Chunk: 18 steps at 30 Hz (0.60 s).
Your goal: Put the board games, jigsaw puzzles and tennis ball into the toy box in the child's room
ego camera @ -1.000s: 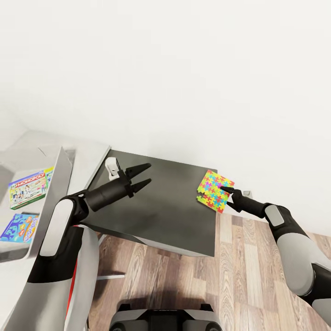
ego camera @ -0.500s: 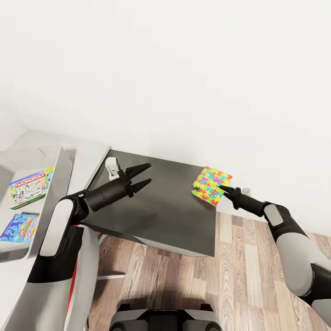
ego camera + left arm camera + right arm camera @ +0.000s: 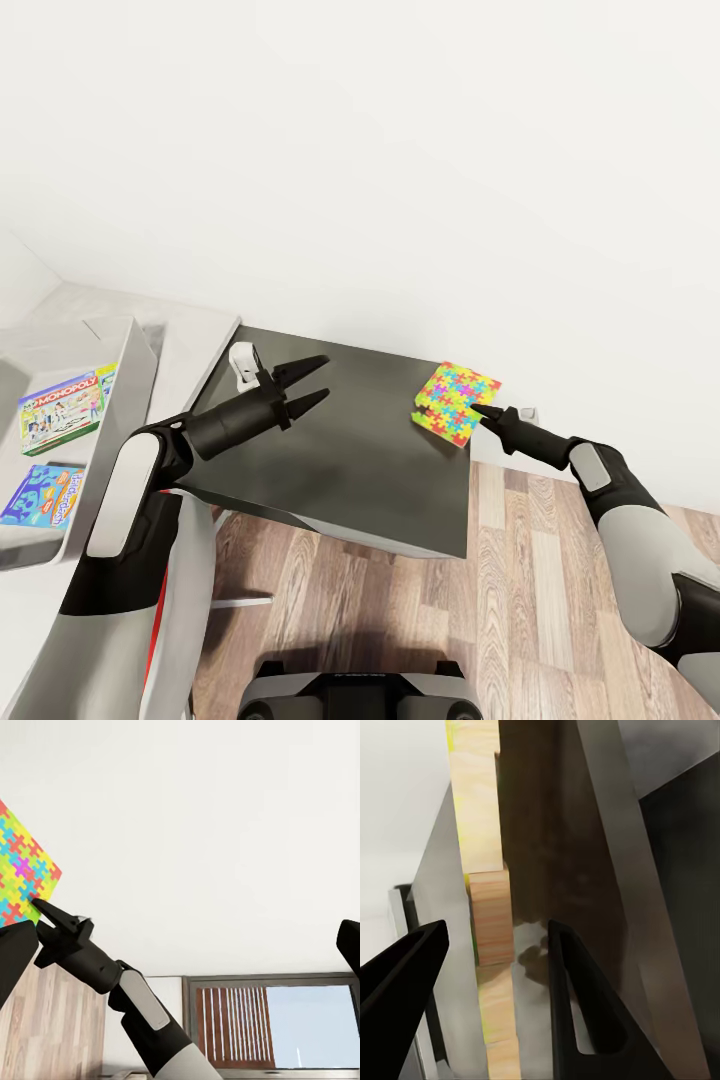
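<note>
Right gripper (image 3: 478,409), at 3 o'clock in the head view, pinches the edge of the jigsaw puzzle (image 3: 453,402), holding it tilted above the far right corner of the dark table (image 3: 350,470). Left gripper (image 3: 314,381), at 9 o'clock, hangs over the table, fingers spread and empty. Two board games (image 3: 58,408) lie at far left.

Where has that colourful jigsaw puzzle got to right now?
In the head view, the jigsaw puzzle is right of centre, at the tip of the right gripper, over the far right corner of the dark table panel, near the white wall.
</note>
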{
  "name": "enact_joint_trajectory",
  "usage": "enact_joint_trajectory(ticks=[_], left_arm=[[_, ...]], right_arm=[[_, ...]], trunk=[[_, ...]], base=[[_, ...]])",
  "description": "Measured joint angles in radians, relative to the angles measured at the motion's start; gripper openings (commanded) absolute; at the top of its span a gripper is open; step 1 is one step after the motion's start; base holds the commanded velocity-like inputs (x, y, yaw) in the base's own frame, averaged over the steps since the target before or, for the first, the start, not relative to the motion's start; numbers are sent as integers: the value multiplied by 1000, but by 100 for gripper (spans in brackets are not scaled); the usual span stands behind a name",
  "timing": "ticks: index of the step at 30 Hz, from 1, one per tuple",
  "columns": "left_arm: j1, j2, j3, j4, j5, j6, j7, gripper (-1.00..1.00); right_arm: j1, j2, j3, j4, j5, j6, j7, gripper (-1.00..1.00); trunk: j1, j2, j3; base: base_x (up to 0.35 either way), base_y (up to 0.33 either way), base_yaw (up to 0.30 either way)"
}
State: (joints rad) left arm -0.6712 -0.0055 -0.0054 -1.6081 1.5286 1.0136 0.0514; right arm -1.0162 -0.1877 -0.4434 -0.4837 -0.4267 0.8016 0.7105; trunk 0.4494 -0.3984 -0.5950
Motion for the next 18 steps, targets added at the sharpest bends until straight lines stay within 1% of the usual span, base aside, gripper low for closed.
enact_joint_trajectory(ticks=[9, 15, 18], left_arm=[[1, 0, -4, 1, -1, 0, 0, 100], [3, -1, -8, 1, -1, -1, -4, 100], [6, -2, -12, 1, 0, -1, -12, 100]], right_arm=[[2, 0, 3, -13, 3, 0, 1, -100], [9, 0, 3, -60, 1, 0, 4, -100], [16, 0, 7, -91, 22, -4, 4, -100]], trunk=[[0, 0, 0], [0, 0, 0], [0, 0, 0]], base=[[0, 0, 0], [0, 0, 0], [0, 0, 0]])
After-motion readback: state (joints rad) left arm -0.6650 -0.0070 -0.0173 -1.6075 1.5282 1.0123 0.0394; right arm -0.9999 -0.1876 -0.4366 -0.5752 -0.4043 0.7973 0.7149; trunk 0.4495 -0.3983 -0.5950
